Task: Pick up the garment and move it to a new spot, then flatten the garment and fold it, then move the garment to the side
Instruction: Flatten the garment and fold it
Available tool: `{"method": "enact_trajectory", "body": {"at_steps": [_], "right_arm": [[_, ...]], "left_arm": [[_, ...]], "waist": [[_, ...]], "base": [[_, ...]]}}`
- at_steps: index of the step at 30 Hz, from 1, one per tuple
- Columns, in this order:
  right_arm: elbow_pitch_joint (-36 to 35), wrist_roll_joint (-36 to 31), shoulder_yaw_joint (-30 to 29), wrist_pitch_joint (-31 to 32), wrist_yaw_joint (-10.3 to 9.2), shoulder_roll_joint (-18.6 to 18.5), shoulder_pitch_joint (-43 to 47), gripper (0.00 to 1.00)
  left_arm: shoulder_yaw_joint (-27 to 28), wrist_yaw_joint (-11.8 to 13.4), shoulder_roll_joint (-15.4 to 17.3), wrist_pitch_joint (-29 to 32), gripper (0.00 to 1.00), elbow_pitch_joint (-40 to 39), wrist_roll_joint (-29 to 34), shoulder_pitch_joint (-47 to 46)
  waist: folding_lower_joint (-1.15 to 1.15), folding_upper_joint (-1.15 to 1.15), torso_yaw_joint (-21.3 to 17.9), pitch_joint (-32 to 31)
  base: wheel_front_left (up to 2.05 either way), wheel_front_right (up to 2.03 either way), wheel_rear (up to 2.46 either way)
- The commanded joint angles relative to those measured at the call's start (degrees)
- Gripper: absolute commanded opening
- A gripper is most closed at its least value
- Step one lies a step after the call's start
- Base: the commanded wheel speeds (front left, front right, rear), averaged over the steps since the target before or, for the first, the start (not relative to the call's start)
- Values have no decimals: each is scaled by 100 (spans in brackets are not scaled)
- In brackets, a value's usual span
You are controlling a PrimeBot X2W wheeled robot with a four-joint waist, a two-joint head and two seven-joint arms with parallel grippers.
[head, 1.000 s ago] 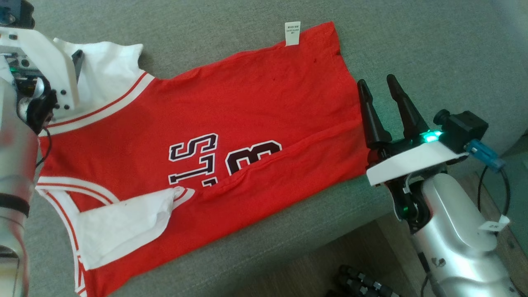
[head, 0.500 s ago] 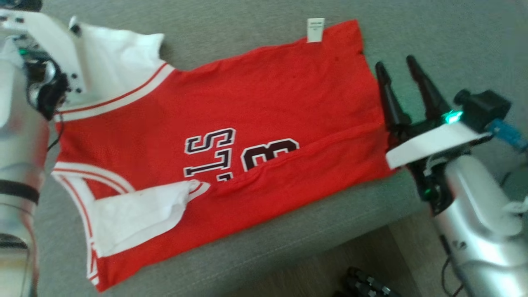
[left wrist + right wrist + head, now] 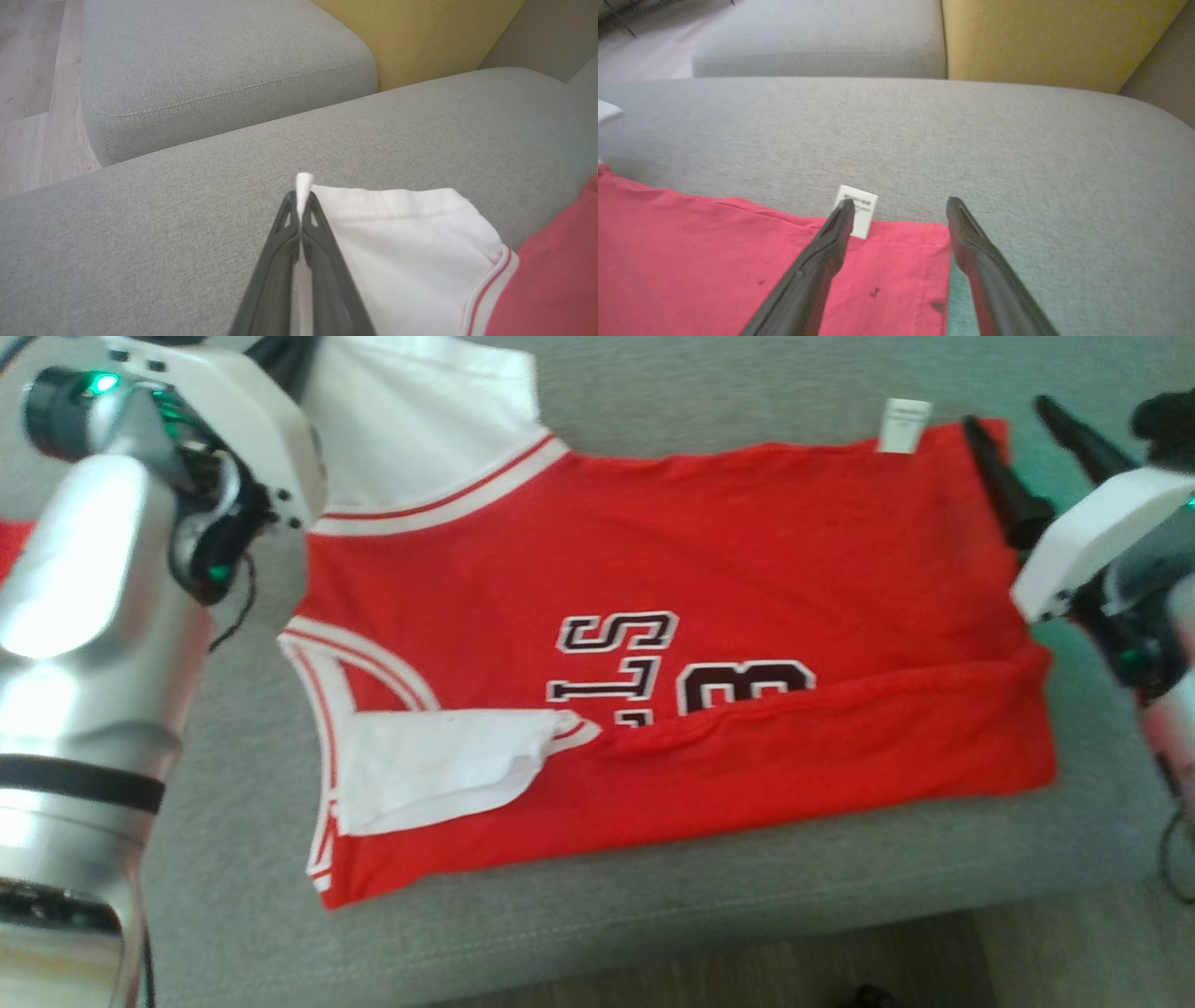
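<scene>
The garment (image 3: 709,588) is a red jersey with white sleeves and dark lettering, spread on a grey sofa seat (image 3: 653,915) with its near side folded over. My left gripper (image 3: 302,198) is shut on the edge of the far white sleeve (image 3: 411,242); in the head view it (image 3: 285,355) sits at the top left over that sleeve. My right gripper (image 3: 901,203) is open, with one finger over the garment's far hem corner (image 3: 901,261) next to the white tag (image 3: 859,212) and the other over bare cushion. In the head view it (image 3: 1006,413) is at the top right.
Beyond the seat stand a second grey cushion (image 3: 210,60) and a yellow cushion (image 3: 420,37). Wooden floor (image 3: 28,93) lies off to one side, and the sofa's front edge (image 3: 747,905) runs below the garment.
The head camera has turned, shifting the picture right. My left gripper has shut on the white sleeve. My right gripper has moved along the hem to the far corner by the tag.
</scene>
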Motion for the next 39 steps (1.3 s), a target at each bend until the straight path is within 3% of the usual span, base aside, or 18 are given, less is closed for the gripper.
{"method": "enact_trajectory", "body": {"at_steps": [1, 10, 22, 23, 25, 39], "right_arm": [[30, 168, 180, 157, 37, -312, -183, 100], [742, 735, 637, 462, 37, -786, -566, 100], [1468, 1010, 1131, 321, 37, -720, -907, 100], [1499, 1045, 1171, 307, 37, -716, -926, 53], [1536, 1109, 1257, 256, 37, -715, -962, 0], [1885, 1144, 1518, -962, 37, -797, -1499, 0]], "left_arm": [[136, 11, 161, -93, 0, -343, -28, -107], [26, 48, 137, -108, 0, -914, -59, 187], [31, 172, 295, 86, 0, -1413, -152, 361], [31, 184, 306, 100, 0, -1441, -158, 371], [29, 206, 322, 118, 0, -1484, -169, 395], [288, 579, 278, -232, 0, -1333, -198, 25]], "waist": [[0, 0, 287, 111], [0, 0, 541, 235], [0, 0, 545, 334], [0, 0, 544, 337], [0, 0, 542, 337], [0, 0, 505, 407]], "base": [[0, 0, 0], [0, 0, 0], [0, 0, 0], [0, 0, 0], [0, 0, 0], [0, 0, 0]]}}
